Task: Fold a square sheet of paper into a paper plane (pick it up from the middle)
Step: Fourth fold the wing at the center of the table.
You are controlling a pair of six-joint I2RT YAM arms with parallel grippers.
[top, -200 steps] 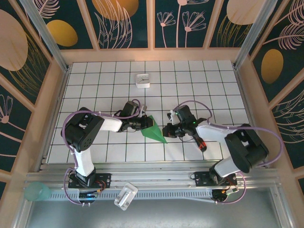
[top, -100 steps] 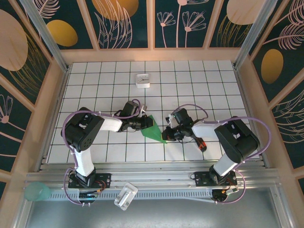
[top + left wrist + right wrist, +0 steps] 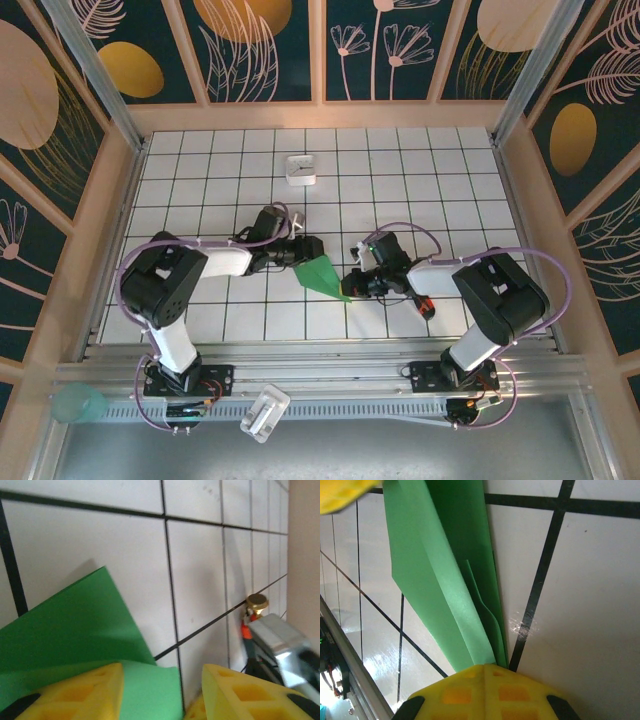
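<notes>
The square sheet of paper [image 3: 322,275] is bright green and folded into a narrow pointed wedge, lying mid-table. My right gripper [image 3: 353,282] is at its near-right tip. In the right wrist view the yellow fingers [image 3: 487,669] are pressed together on the layered tip of the paper [image 3: 445,580]. My left gripper [image 3: 306,249] is at the wedge's wide far-left end. In the left wrist view its yellow fingers [image 3: 75,692] stand apart, and a flap of the green paper [image 3: 75,625] lies loose in the gap, touching the left finger only.
A small white square box [image 3: 301,170] sits toward the back of the tiled table. A red-and-black screwdriver [image 3: 422,300] lies just right of my right gripper. Wooden walls [image 3: 118,210] close in the sides and back.
My left gripper has opened off the paper's wide end and shifted slightly back. The right gripper came down, still shut, at the paper's tip. The paper lies a little flatter.
</notes>
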